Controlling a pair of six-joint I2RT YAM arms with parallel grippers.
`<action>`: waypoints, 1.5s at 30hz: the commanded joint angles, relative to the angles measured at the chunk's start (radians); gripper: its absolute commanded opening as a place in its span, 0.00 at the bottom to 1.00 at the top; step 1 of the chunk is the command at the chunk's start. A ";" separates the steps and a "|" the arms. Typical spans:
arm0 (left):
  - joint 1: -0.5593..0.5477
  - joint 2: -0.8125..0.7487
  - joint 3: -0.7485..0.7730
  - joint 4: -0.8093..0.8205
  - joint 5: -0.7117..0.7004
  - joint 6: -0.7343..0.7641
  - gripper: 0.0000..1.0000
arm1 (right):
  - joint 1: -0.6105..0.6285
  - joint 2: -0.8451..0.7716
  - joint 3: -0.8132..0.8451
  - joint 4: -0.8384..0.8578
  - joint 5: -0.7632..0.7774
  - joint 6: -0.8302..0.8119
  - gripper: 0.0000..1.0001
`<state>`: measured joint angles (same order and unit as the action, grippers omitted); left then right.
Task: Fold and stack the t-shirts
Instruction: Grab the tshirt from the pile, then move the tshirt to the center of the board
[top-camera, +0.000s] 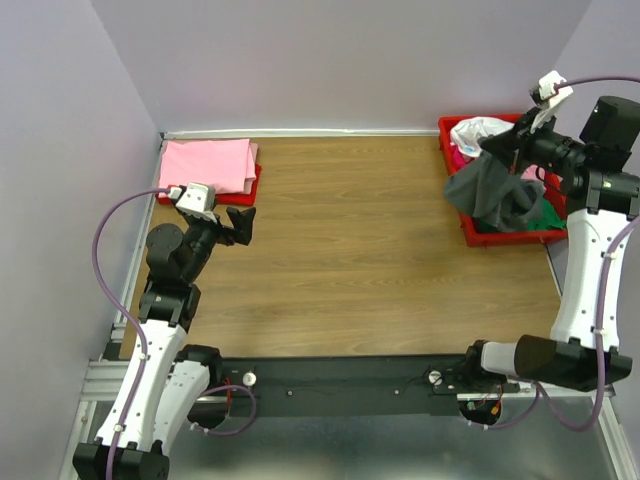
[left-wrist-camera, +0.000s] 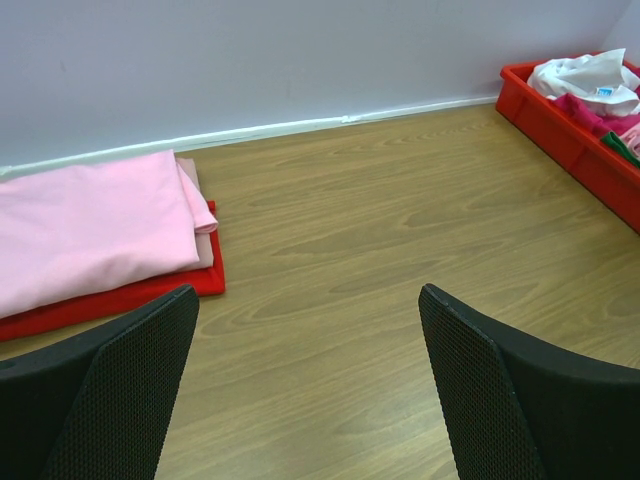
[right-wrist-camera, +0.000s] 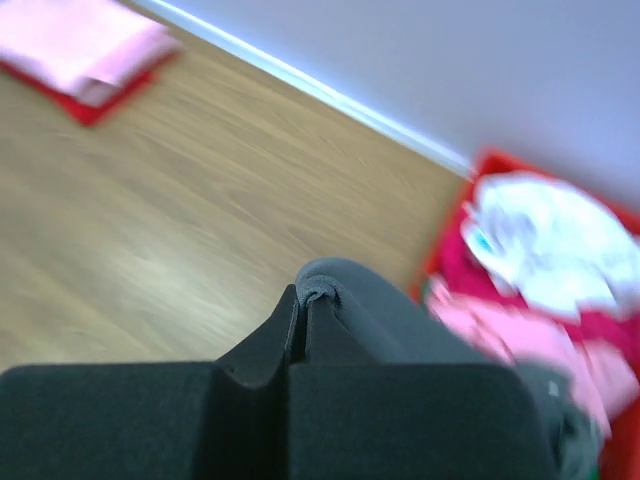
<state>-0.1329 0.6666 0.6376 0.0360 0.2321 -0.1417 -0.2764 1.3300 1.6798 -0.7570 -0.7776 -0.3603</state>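
Note:
My right gripper (top-camera: 492, 148) is shut on the dark grey t-shirt (top-camera: 497, 192) and holds it up over the red tray (top-camera: 466, 226) at the back right; the cloth hangs down bunched. In the right wrist view the grey cloth (right-wrist-camera: 400, 320) is pinched between the closed fingers (right-wrist-camera: 262, 345). White (top-camera: 478, 130), magenta and green shirts lie in that tray. A folded pink t-shirt (top-camera: 207, 163) lies on a red tray (top-camera: 250, 194) at the back left, also in the left wrist view (left-wrist-camera: 90, 225). My left gripper (top-camera: 240, 225) is open and empty above the wood, near the pink shirt.
The wooden table top (top-camera: 350, 260) runs between the two trays. Lilac walls close the back and sides. The right tray (left-wrist-camera: 570, 130) with white and magenta cloth shows in the left wrist view at the far right.

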 joint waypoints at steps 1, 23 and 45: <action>-0.004 -0.012 -0.009 0.019 0.015 0.014 0.98 | 0.061 -0.048 0.058 -0.053 -0.307 0.006 0.00; -0.004 -0.016 -0.033 0.073 0.140 0.007 0.98 | 0.427 -0.014 -0.342 0.194 0.019 0.123 0.39; -0.413 0.203 -0.116 -0.154 0.033 -0.533 0.86 | 0.408 -0.242 -0.956 0.245 -0.134 -0.289 0.87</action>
<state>-0.4690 0.8902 0.5953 -0.0311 0.3912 -0.4416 0.1394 1.1152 0.7448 -0.5243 -0.8490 -0.5617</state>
